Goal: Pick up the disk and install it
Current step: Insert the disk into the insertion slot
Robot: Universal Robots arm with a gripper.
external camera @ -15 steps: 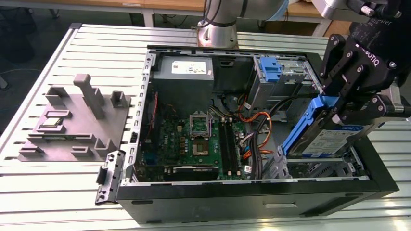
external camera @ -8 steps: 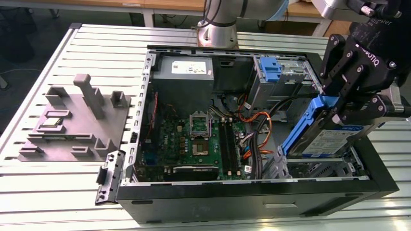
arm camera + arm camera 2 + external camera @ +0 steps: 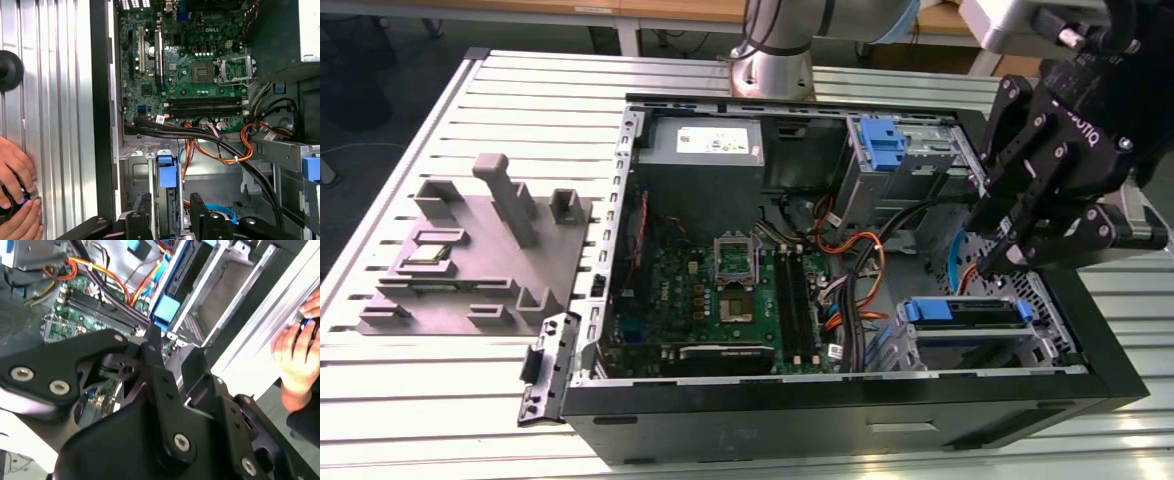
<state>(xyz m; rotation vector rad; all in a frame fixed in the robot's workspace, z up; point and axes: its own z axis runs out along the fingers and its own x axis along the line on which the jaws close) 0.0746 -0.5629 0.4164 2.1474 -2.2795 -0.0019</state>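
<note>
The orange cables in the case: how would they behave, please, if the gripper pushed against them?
The orange cables hang in loose loops, so they would probably bend aside and spring back. They look thin and light, so little resistance seems likely.

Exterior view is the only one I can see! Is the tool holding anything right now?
Observer: No. In the first wrist view the tool is open, and there is nothing between its fingers.
Operator: Is anybody close to the computer? I can't see anyone.
Observer: Yes. In the first wrist view a person's hands are on the slatted table, just beside the case. They are wrapped around a small dark object.
</note>
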